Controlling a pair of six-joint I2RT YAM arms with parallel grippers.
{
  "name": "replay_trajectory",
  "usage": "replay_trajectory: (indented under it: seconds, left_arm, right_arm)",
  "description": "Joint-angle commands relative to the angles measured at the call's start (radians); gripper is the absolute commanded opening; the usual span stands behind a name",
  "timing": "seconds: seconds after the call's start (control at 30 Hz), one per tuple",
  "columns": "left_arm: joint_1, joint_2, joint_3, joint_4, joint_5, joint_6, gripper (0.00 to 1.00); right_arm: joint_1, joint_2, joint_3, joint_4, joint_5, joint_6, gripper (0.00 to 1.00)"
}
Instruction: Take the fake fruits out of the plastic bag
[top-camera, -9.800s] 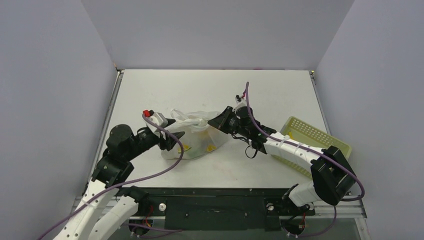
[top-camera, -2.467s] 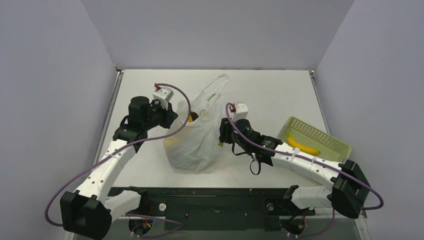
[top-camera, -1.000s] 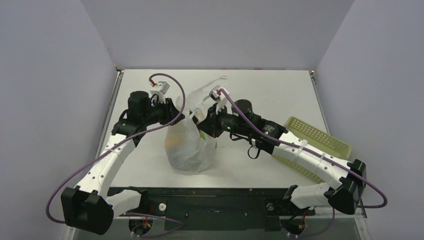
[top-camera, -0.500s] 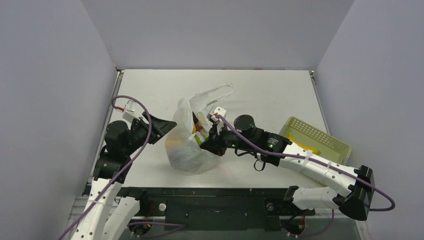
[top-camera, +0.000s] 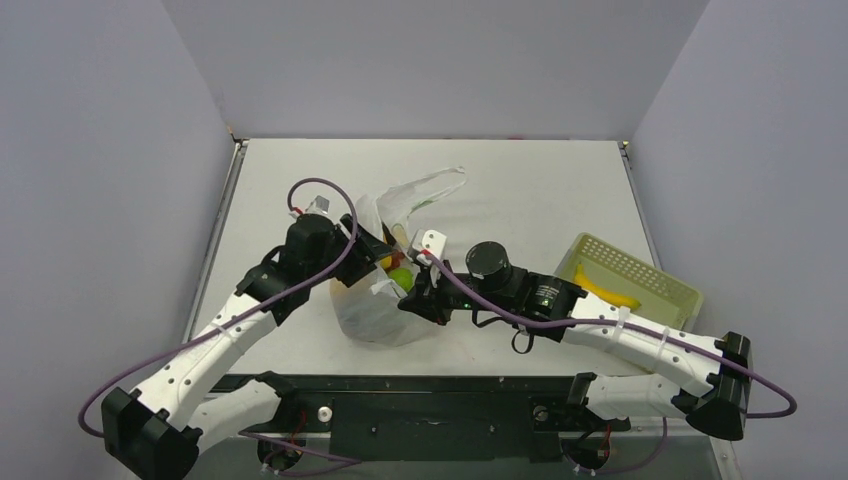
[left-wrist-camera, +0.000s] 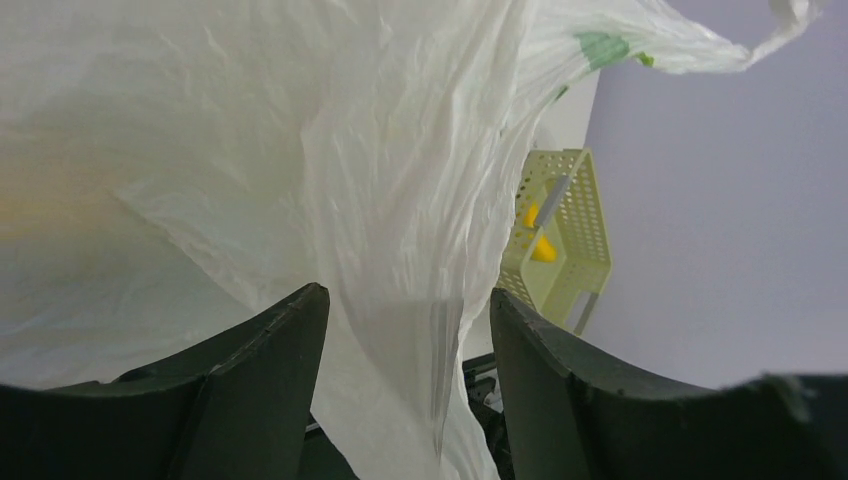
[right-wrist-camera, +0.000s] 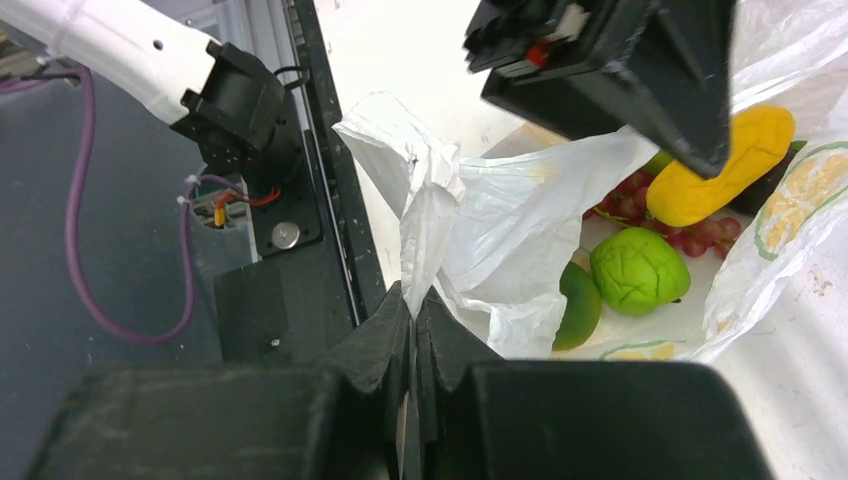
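The plastic bag (top-camera: 372, 305) stands mid-table with its mouth open. My right gripper (top-camera: 411, 302) is shut on the near right edge of the bag's film (right-wrist-camera: 425, 215) and holds it out. In the right wrist view the bag holds a green lime (right-wrist-camera: 638, 270), a green pear (right-wrist-camera: 577, 306), a yellow lumpy piece (right-wrist-camera: 722, 165) and red grapes (right-wrist-camera: 690, 236). My left gripper (top-camera: 377, 249) is at the bag's mouth on the left. Its jaws are open, with bag film (left-wrist-camera: 400, 200) hanging between them (left-wrist-camera: 407, 295). A yellow banana (top-camera: 603, 291) lies in the basket.
The pale yellow-green perforated basket (top-camera: 640, 265) stands at the right, behind my right forearm; it also shows in the left wrist view (left-wrist-camera: 570, 215). The black front rail (top-camera: 430, 395) runs along the near table edge. The side walls stand close on both sides.
My left gripper has swung right from beside the bag to its mouth. My right gripper keeps its hold on the bag's edge and has drawn it slightly nearer. The mouth gapes wider.
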Motion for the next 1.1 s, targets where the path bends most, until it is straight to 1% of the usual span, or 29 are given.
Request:
replay_trajectory:
  seconds: [0.0, 0.03, 0.1, 0.13, 0.17, 0.2, 0.27, 0.3, 0.33, 0.37, 0.4, 0.43, 0.47, 0.5, 0.53, 0.57, 0.6, 0.63, 0.67, 0.7, 0.73, 0.8, 0.83, 0.87, 0.93, 0.97, 1.0, 1.03, 1.07]
  left_arm:
    - [-0.004, 0.056, 0.098, -0.027, -0.088, 0.033, 0.58]
    - [-0.003, 0.077, 0.104, -0.033, -0.085, 0.055, 0.58]
    - [0.010, 0.113, 0.131, -0.028, -0.066, 0.101, 0.51]
    - [0.020, 0.124, 0.154, -0.024, -0.047, 0.123, 0.44]
    - [0.025, 0.146, 0.168, -0.015, -0.015, 0.169, 0.40]
    - [0.033, 0.154, 0.196, -0.013, -0.001, 0.195, 0.32]
    - [0.047, 0.165, 0.217, 0.004, 0.032, 0.255, 0.23]
    - [0.056, 0.159, 0.213, 0.022, 0.079, 0.278, 0.20]
    - [0.085, 0.151, 0.187, 0.077, 0.116, 0.283, 0.15]
    - [0.125, 0.121, 0.145, 0.105, 0.183, 0.280, 0.11]
    - [0.148, 0.109, 0.125, 0.145, 0.215, 0.277, 0.02]
    - [0.190, 0.074, 0.087, 0.164, 0.267, 0.289, 0.00]
    - [0.211, 0.024, 0.070, 0.182, 0.287, 0.306, 0.00]
    - [0.251, -0.003, 0.035, 0.187, 0.327, 0.345, 0.00]
    - [0.275, -0.063, 0.014, 0.222, 0.359, 0.369, 0.00]
    - [0.330, -0.088, -0.037, 0.252, 0.468, 0.409, 0.00]
    - [0.358, -0.126, -0.059, 0.309, 0.529, 0.423, 0.00]
    - [0.419, -0.135, -0.093, 0.327, 0.647, 0.448, 0.00]
    - [0.445, -0.143, -0.106, 0.352, 0.759, 0.462, 0.00]
    - [0.490, -0.141, -0.130, 0.363, 0.807, 0.489, 0.00]
    - [0.508, -0.134, -0.141, 0.386, 0.901, 0.502, 0.00]
    - [0.542, -0.122, -0.176, 0.442, 1.000, 0.533, 0.00]
    - [0.545, -0.119, -0.194, 0.468, 1.026, 0.534, 0.00]
    - [0.546, -0.112, -0.201, 0.520, 1.057, 0.530, 0.00]
    - [0.548, -0.099, -0.201, 0.542, 1.073, 0.551, 0.00]
    - [0.546, -0.096, -0.196, 0.539, 1.080, 0.564, 0.00]
    - [0.545, -0.098, -0.191, 0.530, 1.084, 0.595, 0.00]
    - [0.544, -0.108, -0.191, 0.510, 1.080, 0.609, 0.00]
    - [0.543, -0.114, -0.195, 0.507, 1.078, 0.630, 0.00]
  right_arm:
    - [0.030, -0.038, 0.055, -0.024, 0.046, -0.064, 0.00]
    - [0.046, -0.036, 0.066, -0.037, 0.056, -0.071, 0.00]
    - [0.081, -0.030, 0.081, -0.059, 0.090, -0.094, 0.00]
    - [0.097, -0.021, 0.087, -0.079, 0.130, -0.112, 0.00]
    - [0.128, -0.014, 0.100, -0.089, 0.154, -0.122, 0.00]
    - [0.145, 0.000, 0.105, -0.110, 0.210, -0.133, 0.00]
    - [0.227, 0.020, 0.115, -0.123, 0.297, -0.137, 0.00]
    - [0.251, 0.026, 0.113, -0.120, 0.334, -0.137, 0.00]
    - [0.303, 0.044, 0.109, -0.101, 0.408, -0.135, 0.00]
    - [0.331, 0.054, 0.094, -0.088, 0.441, -0.131, 0.00]
    - [0.398, 0.080, 0.084, -0.045, 0.535, -0.112, 0.00]
    - [0.433, 0.108, 0.050, -0.019, 0.592, -0.101, 0.00]
    - [0.504, 0.122, 0.030, 0.048, 0.704, -0.081, 0.00]
    - [0.538, 0.160, -0.012, 0.088, 0.753, -0.067, 0.00]
    - [0.585, 0.183, -0.033, 0.163, 0.832, -0.037, 0.00]
    - [0.601, 0.246, -0.061, 0.204, 0.853, -0.012, 0.00]
    - [0.619, 0.286, -0.065, 0.246, 0.888, 0.001, 0.00]
    - [0.626, 0.361, -0.056, 0.254, 0.907, 0.029, 0.00]
    - [0.632, 0.393, -0.046, 0.270, 0.929, 0.042, 0.00]
    - [0.634, 0.439, -0.044, 0.283, 0.929, 0.068, 0.00]
    - [0.635, 0.453, -0.048, 0.313, 0.923, 0.077, 0.00]
    - [0.632, 0.474, -0.061, 0.360, 0.913, 0.102, 0.06]
    - [0.624, 0.486, -0.064, 0.377, 0.904, 0.121, 0.09]
    - [0.618, 0.491, -0.067, 0.379, 0.893, 0.131, 0.11]
    - [0.603, 0.485, -0.078, 0.367, 0.872, 0.159, 0.19]
    - [0.601, 0.449, -0.094, 0.360, 0.869, 0.173, 0.27]
    - [0.599, 0.398, -0.109, 0.353, 0.868, 0.194, 0.31]
    - [0.594, 0.365, -0.115, 0.323, 0.876, 0.209, 0.40]
    - [0.592, 0.296, -0.125, 0.300, 0.886, 0.240, 0.44]
